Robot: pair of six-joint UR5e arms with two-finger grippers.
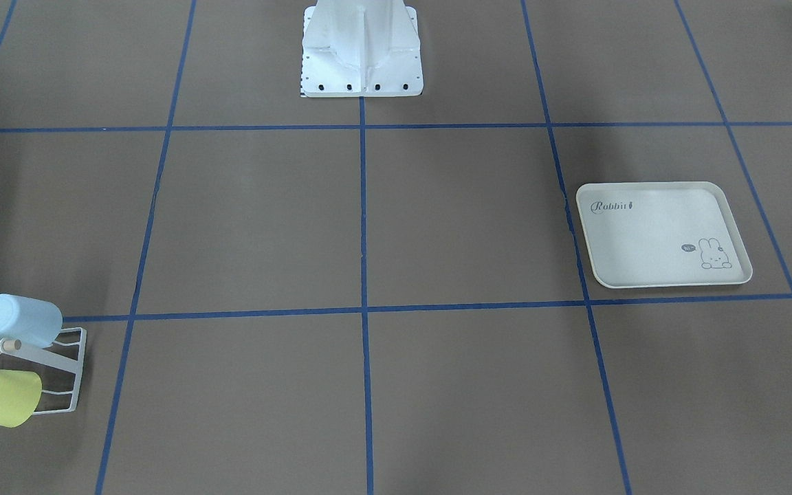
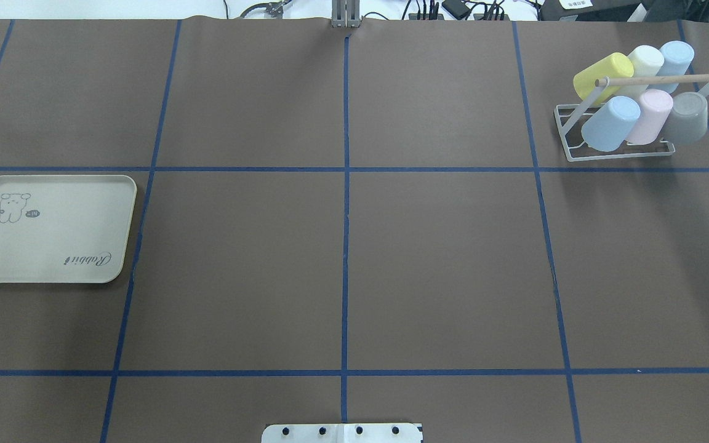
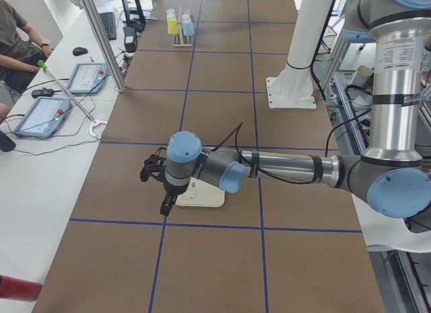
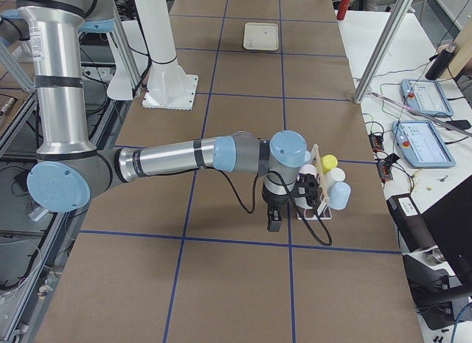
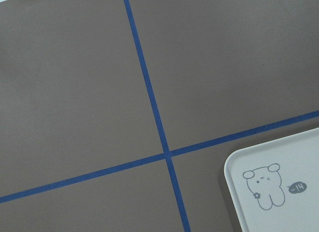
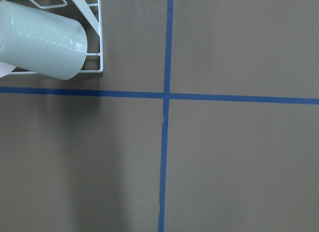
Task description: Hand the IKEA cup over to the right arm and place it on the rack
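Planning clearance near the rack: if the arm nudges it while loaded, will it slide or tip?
Probably slides: the rack is thin wire, likely light, on a smooth table cover. Tipping is possible too: six cups lean high on it.

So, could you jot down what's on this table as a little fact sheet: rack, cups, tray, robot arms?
rack: white wire frame with a wooden dowel, far corner on the robot's right
cups on rack: six, tilted; far row yellow cup, cream cup, pale blue cup; near row blue cup, pink cup, grey cup
tray: cream, rabbit print, on the robot's left
left gripper: hangs by the tray; open or shut, cannot tell
right gripper: hangs beside the rack; open or shut, cannot tell
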